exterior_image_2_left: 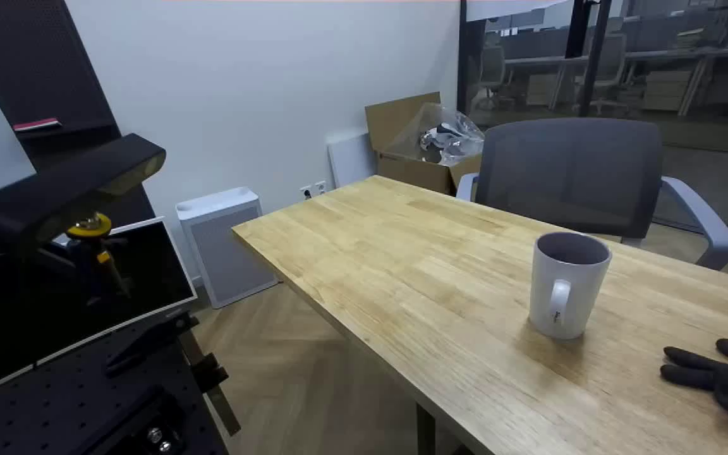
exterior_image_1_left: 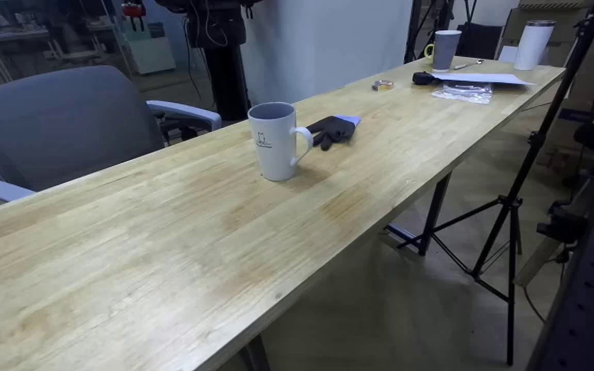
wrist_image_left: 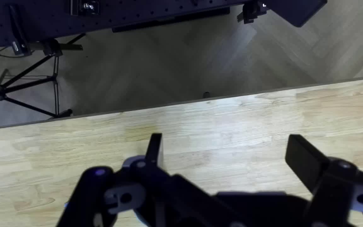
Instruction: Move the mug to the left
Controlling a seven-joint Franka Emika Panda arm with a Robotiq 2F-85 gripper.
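The pale wooden bench (exterior_image_1_left: 173, 257) carries an upright white mug (exterior_image_1_left: 275, 154). Near the mug — just apart — lies a black glove (exterior_image_1_left: 334, 130); well apart from the mug, a plastic bag (exterior_image_1_left: 464, 94), white sheet (exterior_image_1_left: 482, 78), spoon (exterior_image_1_left: 468, 64), grey cup (exterior_image_1_left: 446, 51) and white tumbler (exterior_image_1_left: 534, 46).

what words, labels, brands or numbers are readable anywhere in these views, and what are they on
None can be read for certain.
White mug: what looks like a line of lettering under a small drawing, too small and blurred to read.
Same mug, near the lower end of its handle: a dark mark, also illegible.
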